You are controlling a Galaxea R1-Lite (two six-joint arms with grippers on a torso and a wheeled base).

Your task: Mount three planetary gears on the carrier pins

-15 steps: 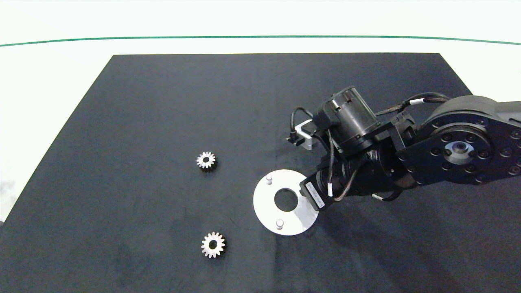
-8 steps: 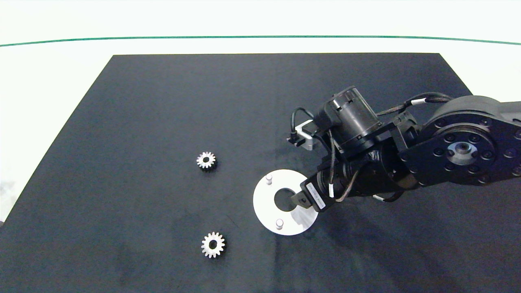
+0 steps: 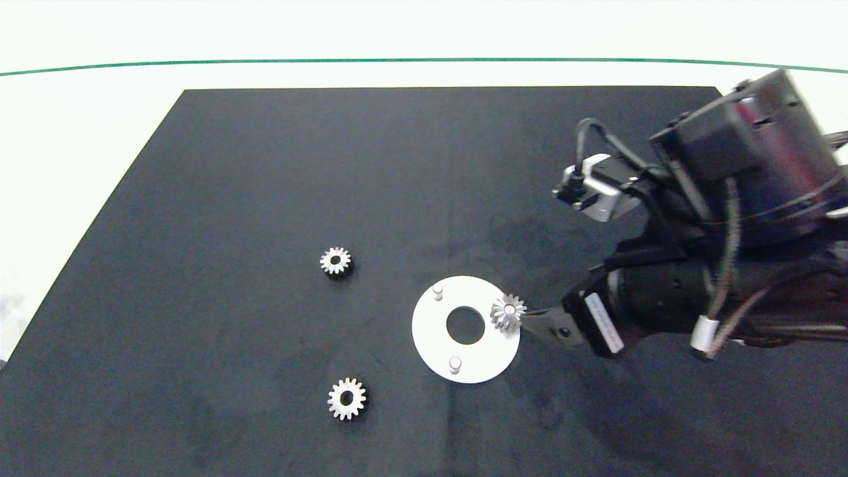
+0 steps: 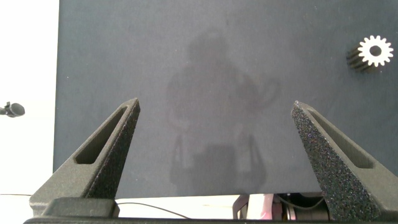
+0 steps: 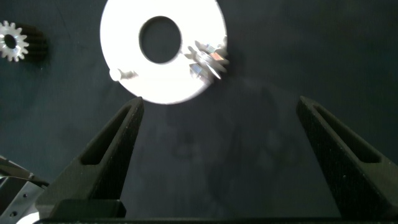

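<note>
A flat white disc (image 3: 434,331) with a big centre hole lies mid-mat, also in the right wrist view (image 5: 124,37). Two carrier pins (image 3: 437,291) (image 3: 455,364) stand bare. A silver planetary gear (image 3: 508,312) (image 5: 208,59) sits on the third pin at the disc's right edge, seemingly tilted. Two more gears (image 3: 335,261) (image 3: 346,398) lie loose on the mat to the left; the nearer one shows in the right wrist view (image 5: 12,40). My right gripper (image 3: 540,323) (image 5: 221,104) is open just right of the disc, apart from the gear. My left gripper (image 4: 216,107) is open over bare mat, with one loose gear (image 4: 375,51) beyond it.
The black mat (image 3: 265,165) covers most of the white table (image 3: 66,132). A green line (image 3: 265,62) runs along the far side. The right arm's bulk (image 3: 715,218) hangs over the mat's right part. The left arm is outside the head view.
The right arm has pulled back to the right, off the disc. The gear it covered now sits on the right-hand pin, free of the fingers. The loose gears have not moved.
</note>
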